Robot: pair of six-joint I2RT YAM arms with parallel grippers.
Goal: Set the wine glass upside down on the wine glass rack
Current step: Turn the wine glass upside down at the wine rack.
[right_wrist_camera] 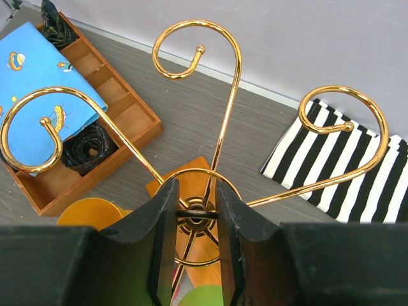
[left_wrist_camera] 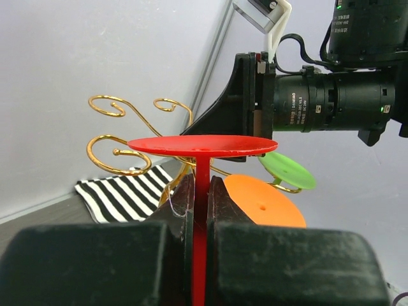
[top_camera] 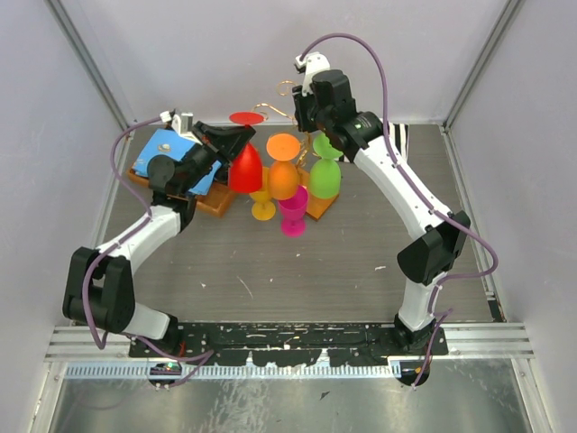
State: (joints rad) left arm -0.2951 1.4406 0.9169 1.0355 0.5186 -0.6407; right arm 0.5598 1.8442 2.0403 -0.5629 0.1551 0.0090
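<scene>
1. Nearest the arm bases, a magenta plastic wine glass and a yellow plastic wine glass were seen on the grey wood-grain table, just in front of the rack.
2. Behind them stood the wine glass rack, a thin gold wire stand with curled scroll arms on a flat orange-brown wooden base. An orange plastic wine glass and a green plastic wine glass were hung on it upside down, bowls low and round feet uppermost.
3. The red plastic wine glass was held upside down at the left side of the rack, just left of the orange glass in the overhead view. Its thin stem was clamped between the closed jaws of the left gripper, and its flat foot was carried level with the lower scroll arms. Whether the foot was resting on a wire could not be told.
4. The right gripper was set down over the top of the rack, its jaws closed on the small hub where the gold wires meet.
5. To the left, a compartmented wooden tray was partly covered by a blue printed cloth, with black coiled items in two compartments.
6. Farthest back on the right, a black-and-white striped cloth was laid flat near the wall.
</scene>
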